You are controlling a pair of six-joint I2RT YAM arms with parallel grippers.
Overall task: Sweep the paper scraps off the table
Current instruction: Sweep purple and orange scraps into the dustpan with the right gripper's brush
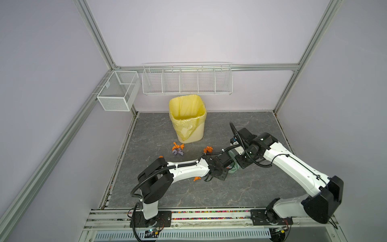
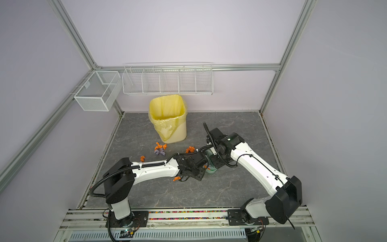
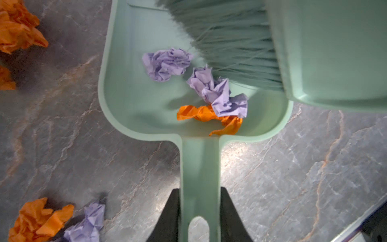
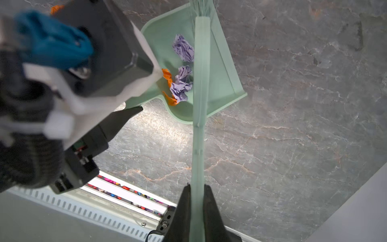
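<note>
In the left wrist view my left gripper (image 3: pixel 199 189) is shut on the handle of a mint-green dustpan (image 3: pixel 129 94) that lies flat on the table (image 1: pixel 230 188). My right gripper (image 4: pixel 196 186) is shut on the thin handle of the matching brush (image 4: pixel 198 146), whose bristles (image 3: pixel 230 42) rest inside the pan. Lilac paper scraps (image 3: pixel 165 64) and an orange one (image 3: pixel 201 113) lie in the pan. More scraps remain on the table: a mixed orange and lilac cluster (image 1: pixel 178 149), an orange wad (image 1: pixel 208 149) and an orange wad (image 1: pixel 196 178) beside the left arm.
A bin with a yellow liner (image 1: pixel 188 119) stands at the back of the table, just behind the scrap cluster. White wire baskets (image 1: pixel 186 79) hang on the back wall. Both arms cross the middle of the table, wrists close together.
</note>
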